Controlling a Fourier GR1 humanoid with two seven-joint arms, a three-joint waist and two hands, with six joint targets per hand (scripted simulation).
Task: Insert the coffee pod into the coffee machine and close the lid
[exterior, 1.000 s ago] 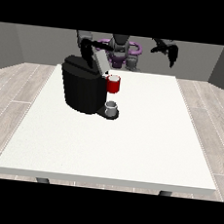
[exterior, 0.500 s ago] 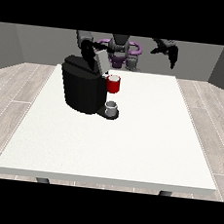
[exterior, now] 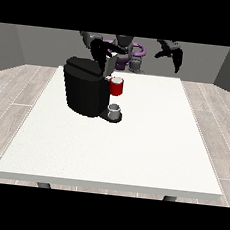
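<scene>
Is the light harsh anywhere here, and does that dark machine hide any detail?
Front view: light is even, with no glare on the white table; the coffee machine reads as a near-black mass, its edges hard to separate; the hand at the view's left blends into it.

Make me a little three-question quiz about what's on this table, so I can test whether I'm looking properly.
1. True or false: the black coffee machine stands on the half of the white table nearer the robot.
2. What sits on the machine's base under the red part? A) a small grey cup B) a spoon C) a plate
3. Fill in: the robot hand at the view's left is over the machine's ____.

Key
1. True.
2. A, the small grey cup.
3. Top; the robot hand at the view's right hangs raised and away from the machine.
</scene>
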